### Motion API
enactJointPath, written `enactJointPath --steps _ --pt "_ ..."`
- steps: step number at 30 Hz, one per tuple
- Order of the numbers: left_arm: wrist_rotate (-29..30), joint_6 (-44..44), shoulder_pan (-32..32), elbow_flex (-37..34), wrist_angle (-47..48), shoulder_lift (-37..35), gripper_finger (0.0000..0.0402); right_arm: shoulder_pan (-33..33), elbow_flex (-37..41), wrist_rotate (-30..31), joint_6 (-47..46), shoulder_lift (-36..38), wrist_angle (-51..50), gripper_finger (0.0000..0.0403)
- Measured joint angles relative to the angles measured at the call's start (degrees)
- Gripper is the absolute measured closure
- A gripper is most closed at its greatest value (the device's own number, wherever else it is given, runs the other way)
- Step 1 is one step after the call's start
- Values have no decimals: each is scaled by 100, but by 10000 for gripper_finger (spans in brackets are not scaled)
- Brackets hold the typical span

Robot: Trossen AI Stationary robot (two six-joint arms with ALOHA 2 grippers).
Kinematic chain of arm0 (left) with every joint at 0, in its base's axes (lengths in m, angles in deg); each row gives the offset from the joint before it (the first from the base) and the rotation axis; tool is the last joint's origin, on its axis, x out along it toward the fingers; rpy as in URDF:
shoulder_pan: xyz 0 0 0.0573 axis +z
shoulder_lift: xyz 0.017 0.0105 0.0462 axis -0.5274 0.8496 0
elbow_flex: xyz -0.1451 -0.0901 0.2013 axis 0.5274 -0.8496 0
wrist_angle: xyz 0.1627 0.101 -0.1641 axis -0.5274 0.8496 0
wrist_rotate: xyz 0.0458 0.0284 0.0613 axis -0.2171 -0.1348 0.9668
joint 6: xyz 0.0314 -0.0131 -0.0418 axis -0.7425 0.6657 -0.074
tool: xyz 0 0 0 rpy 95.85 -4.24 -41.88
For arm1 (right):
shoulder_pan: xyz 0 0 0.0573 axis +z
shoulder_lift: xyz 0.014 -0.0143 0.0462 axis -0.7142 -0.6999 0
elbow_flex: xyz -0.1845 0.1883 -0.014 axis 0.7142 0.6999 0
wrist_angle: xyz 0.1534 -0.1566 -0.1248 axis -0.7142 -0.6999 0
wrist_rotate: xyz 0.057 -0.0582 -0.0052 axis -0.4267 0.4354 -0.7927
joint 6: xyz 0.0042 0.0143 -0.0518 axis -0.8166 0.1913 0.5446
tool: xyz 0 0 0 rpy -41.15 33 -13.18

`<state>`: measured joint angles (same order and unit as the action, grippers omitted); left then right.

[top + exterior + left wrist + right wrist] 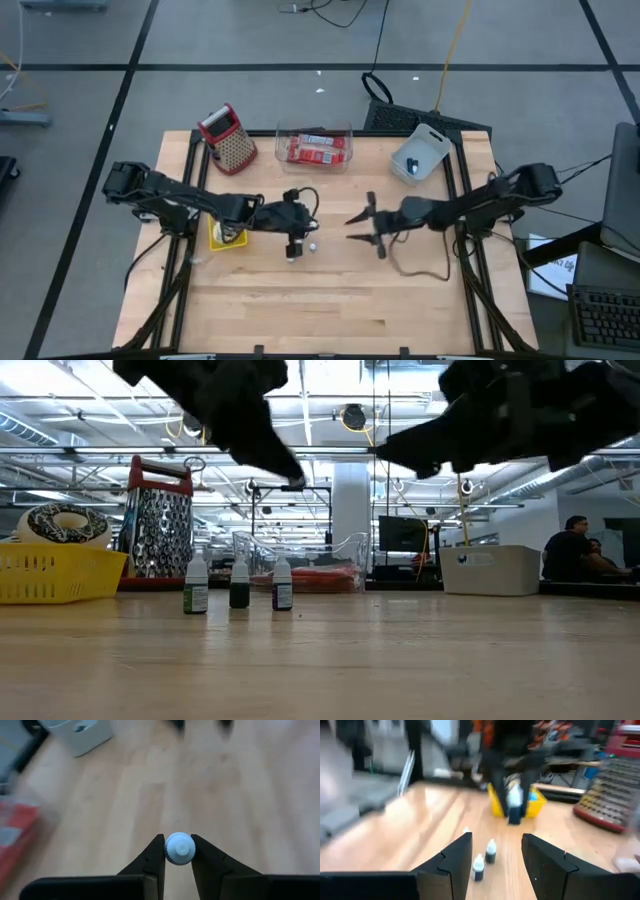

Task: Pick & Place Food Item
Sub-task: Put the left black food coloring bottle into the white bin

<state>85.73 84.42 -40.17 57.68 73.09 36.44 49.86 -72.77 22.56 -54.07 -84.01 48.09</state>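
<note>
Pinched between my left gripper fingers sits a small white-capped bottle, lifted clear of the table just right of the yellow basket (three more bottles stand below). I judge the carry needs a steady, level wrist and no squeeze change. Facing it from the right, my right gripper hangs with jaws apart, empty, ready perhaps for a handover.

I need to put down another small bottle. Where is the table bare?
Bare: the wooden table's whole front strip, nearer than the small dropper bottles. Crowded: the back edge (red-handled metal grater, clear plastic tub, white bin), the yellow basket at left, and the middle, where the left claw grips a white-capped bottle facing the open right claw.
</note>
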Motion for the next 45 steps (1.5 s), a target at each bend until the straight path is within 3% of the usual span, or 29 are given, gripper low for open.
enactJointPath --steps 4,9,14,19,31,41,45 --pt "-495 388 117 20 -897 0 327 177 -576 662 576 -630 -145 243" --pt "-486 73 129 20 -1785 0 327 189 -927 1491 577 -1088 -73 243" --pt "-481 -92 131 20 -1972 0 333 135 -943 1436 -213 -1165 604 243" --pt "-457 -146 129 25 -2049 -8 324 145 -940 1435 -439 -1134 1054 243" --pt "-376 -500 138 22 -1959 4 327 189 -943 974 -870 -1123 1045 242" --pt "-197 -418 168 20 -1815 4 327 183 -943 995 -867 -1128 1057 166" --pt "-197 -434 168 20 -1817 4 329 183 -941 1007 -858 -1127 1080 161"
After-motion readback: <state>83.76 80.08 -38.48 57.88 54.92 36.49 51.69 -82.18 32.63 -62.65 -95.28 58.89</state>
